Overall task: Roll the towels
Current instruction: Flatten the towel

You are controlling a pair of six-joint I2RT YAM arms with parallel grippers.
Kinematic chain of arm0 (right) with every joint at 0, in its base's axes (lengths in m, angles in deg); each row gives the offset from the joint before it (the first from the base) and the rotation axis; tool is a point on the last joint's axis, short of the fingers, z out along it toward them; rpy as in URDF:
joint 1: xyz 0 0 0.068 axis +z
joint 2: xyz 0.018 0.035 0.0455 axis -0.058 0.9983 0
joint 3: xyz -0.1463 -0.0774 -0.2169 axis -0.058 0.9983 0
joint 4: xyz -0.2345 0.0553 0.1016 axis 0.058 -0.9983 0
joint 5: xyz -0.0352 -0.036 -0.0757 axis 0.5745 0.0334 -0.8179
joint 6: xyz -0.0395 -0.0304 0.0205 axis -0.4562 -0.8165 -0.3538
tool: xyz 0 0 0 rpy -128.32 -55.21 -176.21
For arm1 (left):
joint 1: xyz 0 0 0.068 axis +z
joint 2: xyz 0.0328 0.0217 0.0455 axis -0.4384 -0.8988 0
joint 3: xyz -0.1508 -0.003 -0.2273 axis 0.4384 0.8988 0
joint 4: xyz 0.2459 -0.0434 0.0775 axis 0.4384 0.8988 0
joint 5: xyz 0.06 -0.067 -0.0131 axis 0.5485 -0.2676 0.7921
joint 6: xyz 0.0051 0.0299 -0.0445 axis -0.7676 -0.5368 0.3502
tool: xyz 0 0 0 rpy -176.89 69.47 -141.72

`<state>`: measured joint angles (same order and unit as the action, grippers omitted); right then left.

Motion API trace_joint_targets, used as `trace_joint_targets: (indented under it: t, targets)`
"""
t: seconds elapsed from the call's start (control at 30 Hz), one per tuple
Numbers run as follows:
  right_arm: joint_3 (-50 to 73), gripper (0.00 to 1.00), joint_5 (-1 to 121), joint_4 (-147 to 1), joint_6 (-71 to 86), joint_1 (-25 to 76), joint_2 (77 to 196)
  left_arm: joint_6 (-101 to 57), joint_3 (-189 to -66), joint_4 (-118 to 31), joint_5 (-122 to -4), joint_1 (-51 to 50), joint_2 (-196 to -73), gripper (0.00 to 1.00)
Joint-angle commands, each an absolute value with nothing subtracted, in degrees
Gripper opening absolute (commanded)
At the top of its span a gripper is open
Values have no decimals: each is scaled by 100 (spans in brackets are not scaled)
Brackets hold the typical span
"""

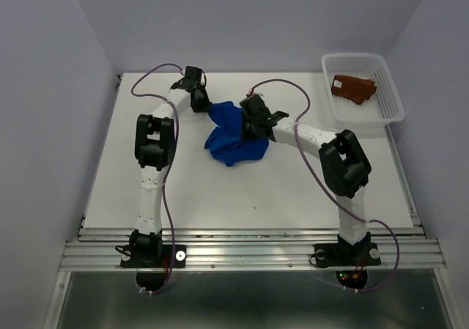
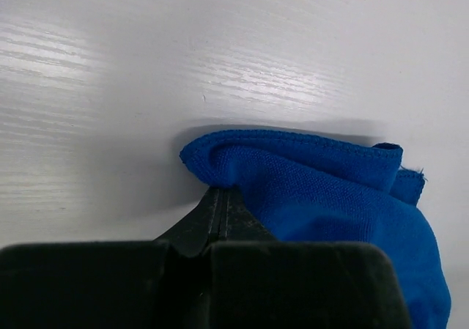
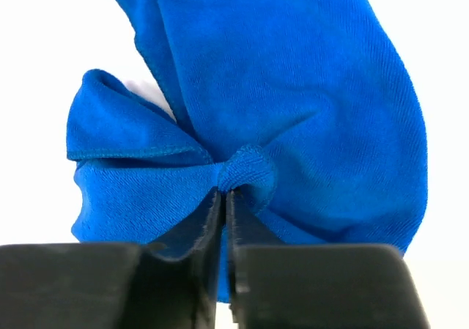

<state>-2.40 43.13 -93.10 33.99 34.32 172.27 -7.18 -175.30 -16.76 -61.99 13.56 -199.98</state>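
Observation:
The royal blue towel (image 1: 233, 144) lies bunched in the middle of the white table, held up between both grippers. My left gripper (image 1: 205, 107) is shut on its far left edge; in the left wrist view the hemmed fold (image 2: 293, 175) sits at the closed fingertips (image 2: 220, 201). My right gripper (image 1: 248, 127) is shut on a pinched fold on its right side, which bulges at the fingertips (image 3: 226, 197) in the right wrist view (image 3: 293, 109). The rust-brown towel (image 1: 353, 88) lies crumpled in the basket at the back right.
The white mesh basket (image 1: 392, 102) stands at the table's back right corner. Grey walls close in the table on the left, back and right. Purple cables loop off both arms.

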Motion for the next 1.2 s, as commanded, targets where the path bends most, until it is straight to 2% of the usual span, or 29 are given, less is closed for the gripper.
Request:
trace_joint_targets:
  t: [0.0, 0.17, 0.4, 0.43, 0.57, 0.77, 0.9, 1.07, 1.17]
  targets:
    - [-391, 1, 4142, -8778, 2971, 3491, 16915, -626, -16696, -2247, -6044, 1387, -18737, 0]
    - [408, 1, 4029, -8391, 2173, 3491, 15739, -328, -15053, -2918, -5596, 1563, -16924, 0]
    - [2052, 1, 2810, -8565, 1353, 3491, 12964, 208, -13170, -2902, -5131, 2177, -14035, 0]
    - [2201, 1, 2615, -8601, 1309, 3491, 12959, 235, -13028, -2832, -5060, 2205, -13794, 0]
    - [2686, 1, 1632, -8829, 949, 3491, 11572, 542, -12727, -2262, -4375, 2310, -12451, 0]
    - [2432, 1, 1005, -9031, 737, 3491, 10534, 745, -13446, -1162, -3469, 2345, -11596, 0]
    - [2212, 1, 935, -9269, 966, 3491, 9859, 780, -13405, -1064, -3459, 2345, -10815, 0]
    - [2431, 1, 742, -9681, 1369, 3491, 9628, 807, -12834, -1266, -4257, 2345, -10557, 0]
    - [2833, 2, 364, -9753, 1677, 3491, 9890, 824, -11913, -1644, -4775, 2345, -10776, 0]
